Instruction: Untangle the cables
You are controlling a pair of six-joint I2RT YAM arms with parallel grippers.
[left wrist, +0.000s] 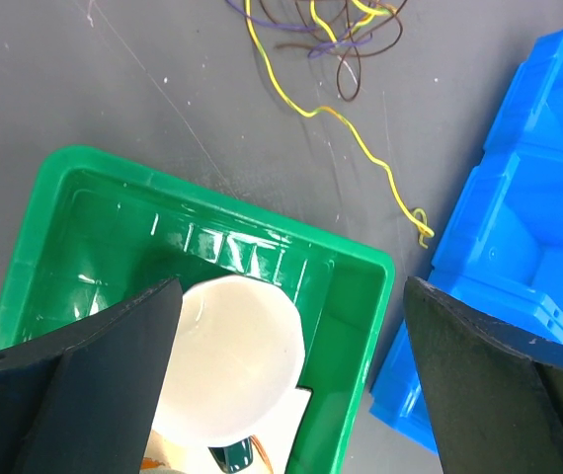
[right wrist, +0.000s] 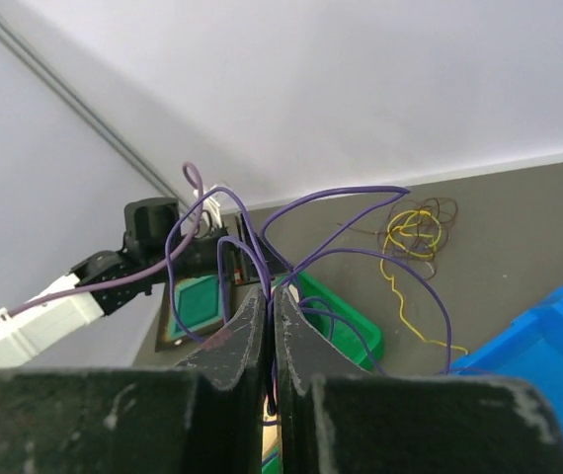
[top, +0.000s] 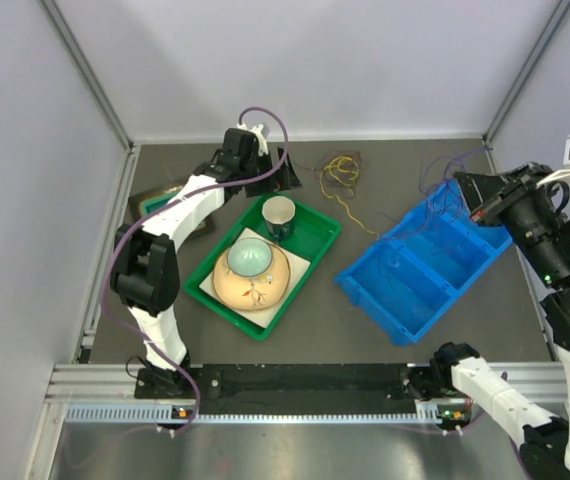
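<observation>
Pinched between the right gripper's (right wrist: 270,296) closed fingers is a thin purple wire (right wrist: 341,193), which springs up in several loose loops above the fingertips. The overhead view shows this gripper raised over the far end of the blue bin (top: 415,290). One strand of the wire seems to run back toward the tangle (right wrist: 415,225), though the link itself is too fine to confirm.

The rest of the cables lie on the dark tabletop beyond the green tray (left wrist: 222,202), a small knot of yellow, brown and purple strands. A yellow wire (left wrist: 361,148) trails out of the knot and ends just beside the bin's corner.

The left gripper (left wrist: 291,286) hangs with its jaws spread wide, gripping nothing. It is above the tray's far end and the white-lined cup (left wrist: 237,355), near the knot but not over it.

The step in hand looks like drawing the purple wire out of the knot. The next move probably calls for the left gripper to shift forward and hold the knot down, so that the right arm's pull frees the purple strand instead of dragging the whole bundle. A slow, steady pull would suit wires this floppy, which could otherwise cinch tighter.
</observation>
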